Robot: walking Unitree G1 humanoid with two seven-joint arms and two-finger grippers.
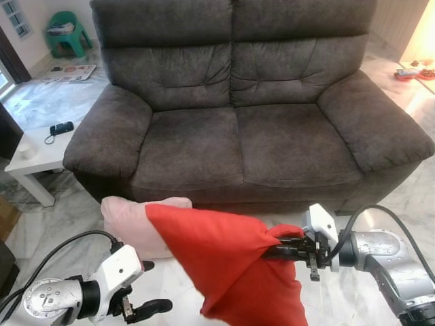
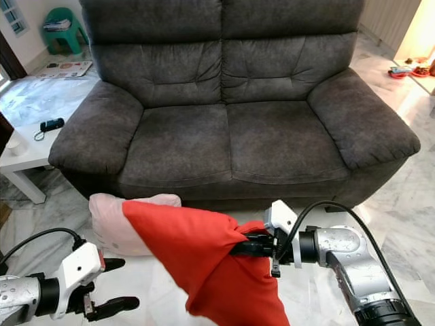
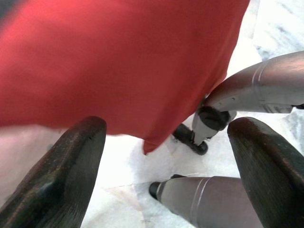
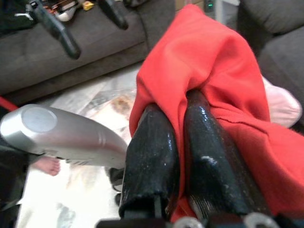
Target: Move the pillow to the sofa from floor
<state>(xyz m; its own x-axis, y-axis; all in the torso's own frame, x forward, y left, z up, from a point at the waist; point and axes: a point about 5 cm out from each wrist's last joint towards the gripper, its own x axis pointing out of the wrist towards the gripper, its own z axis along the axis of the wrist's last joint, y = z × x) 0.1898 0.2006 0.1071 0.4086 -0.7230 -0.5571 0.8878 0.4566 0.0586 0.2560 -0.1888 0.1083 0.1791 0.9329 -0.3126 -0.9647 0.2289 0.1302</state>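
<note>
Pillow, soft and red in a loose fabric cover (image 1: 224, 261), hangs off the floor in front of the dark grey 2-seat fabric sofa (image 1: 238, 142), pinched at 1 bunched corner by the right gripper (image 1: 285, 250), whose 2 black fingers (image 4: 152, 156) are clenched on a fold of cloth. The body sags and drapes below the pinch, so it reads as light, limp and easily deformed; not fragile, but the cover could slip through a narrow pinch, and a deeper bite into the stuffed body or a second hold from below would likely steady it. Left gripper (image 1: 139, 295) sits low at the left with fingers spread and holding nothing, near the pillow's hanging edge. Pale pink pillow (image 1: 132, 221) lies on the marble floor (image 1: 47, 224) just behind the red one, by the sofa's front. Both seat cushions are bare, giving open room; armrests bound each side. White low table (image 1: 34, 159) stands beside the left armrest, well clear of a straight lift forward
</note>
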